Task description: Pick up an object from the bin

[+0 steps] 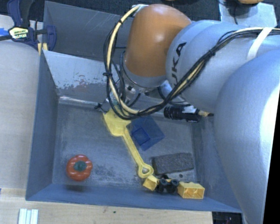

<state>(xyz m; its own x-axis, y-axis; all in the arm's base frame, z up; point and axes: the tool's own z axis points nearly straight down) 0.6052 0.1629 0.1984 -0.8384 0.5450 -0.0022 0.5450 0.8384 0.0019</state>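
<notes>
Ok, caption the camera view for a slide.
Arm's wrist over a yellow spatula and blue block in the grey bin; red tomato lies apart.

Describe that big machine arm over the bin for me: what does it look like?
The arm is built of fat, rounded silver-grey segments, with black letters printed on one. Its wrist wears a smooth orange dome. Yellow and black cables loop around the dome and run back along the arm, and a white strap crosses the upper segment.
</notes>
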